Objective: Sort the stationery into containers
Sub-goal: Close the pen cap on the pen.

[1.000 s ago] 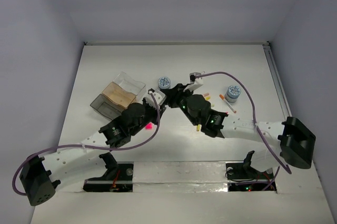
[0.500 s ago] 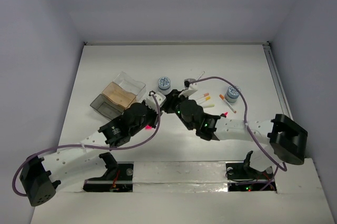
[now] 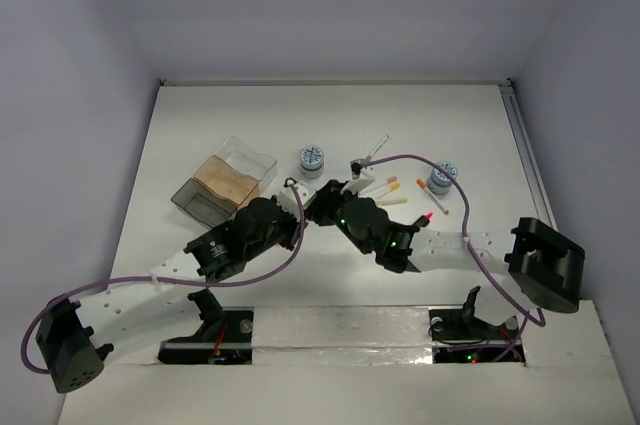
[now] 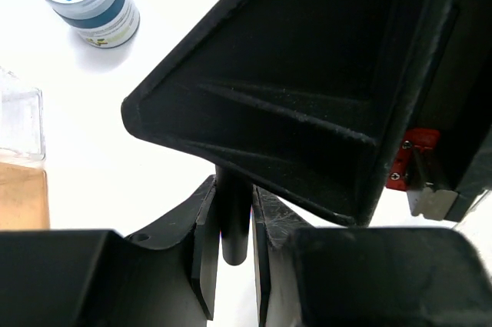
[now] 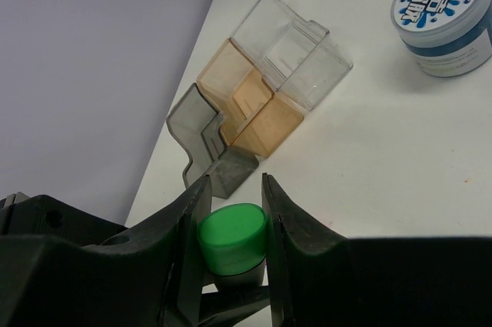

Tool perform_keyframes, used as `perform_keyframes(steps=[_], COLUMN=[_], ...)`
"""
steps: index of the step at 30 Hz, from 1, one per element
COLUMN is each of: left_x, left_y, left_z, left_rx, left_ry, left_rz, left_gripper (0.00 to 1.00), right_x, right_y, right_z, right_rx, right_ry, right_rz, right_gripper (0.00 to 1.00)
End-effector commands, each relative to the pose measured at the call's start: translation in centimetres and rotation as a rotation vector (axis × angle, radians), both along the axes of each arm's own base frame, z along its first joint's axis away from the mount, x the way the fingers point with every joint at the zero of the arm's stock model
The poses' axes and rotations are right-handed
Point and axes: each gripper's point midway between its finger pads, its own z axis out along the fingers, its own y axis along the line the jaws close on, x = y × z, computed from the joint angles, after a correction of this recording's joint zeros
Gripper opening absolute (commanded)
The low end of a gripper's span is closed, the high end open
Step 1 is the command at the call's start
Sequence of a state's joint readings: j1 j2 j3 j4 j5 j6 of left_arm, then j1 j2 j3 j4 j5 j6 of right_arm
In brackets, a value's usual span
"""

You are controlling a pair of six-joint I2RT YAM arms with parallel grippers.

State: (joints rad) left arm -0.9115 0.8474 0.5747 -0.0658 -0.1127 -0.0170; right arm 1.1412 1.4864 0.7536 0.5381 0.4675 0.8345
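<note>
The green-capped marker (image 5: 233, 236) sits pinched between the two fingers (image 5: 192, 219) of the right gripper (image 5: 234, 192). Just beyond those fingertips we see the joined trays (image 5: 261, 104), grey nearest, then tan, then clear, and well off to their right a tub with a blue-white lid (image 5: 444, 11). The left gripper (image 4: 233, 192) has its fingers closed on a black shaft (image 4: 233, 231), and the right gripper's dark body looms just ahead of them. Whether shaft and marker are one item we cannot tell.
</note>
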Motion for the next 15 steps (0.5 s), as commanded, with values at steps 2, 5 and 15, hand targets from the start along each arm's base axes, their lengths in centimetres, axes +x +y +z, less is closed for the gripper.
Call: perform_keyframes(steps=[2, 5, 15], left_x=[0.1, 0.4, 1.4], left_y=[0.9, 0.1, -2.3], left_z=[31.7, 29.8, 22.9], left_rx=[-0.954, -0.952, -0.908], left_ry=[-0.649, -0.601, -0.439], left_rz=[0.036, 0.028, 0.014], left_gripper=[0.0, 0.0, 0.0], right_x=[-10.7, -9.7, -4.6], right_y=[-0.9, -0.7, -2.5], right_z=[-13.0, -11.1, -4.5], right_rx=[-0.386, -0.357, -0.287], right_ry=[0.281, 0.244, 0.13], right_rz=[0.354, 0.314, 0.131], right_gripper=[0.0, 0.0, 0.25])
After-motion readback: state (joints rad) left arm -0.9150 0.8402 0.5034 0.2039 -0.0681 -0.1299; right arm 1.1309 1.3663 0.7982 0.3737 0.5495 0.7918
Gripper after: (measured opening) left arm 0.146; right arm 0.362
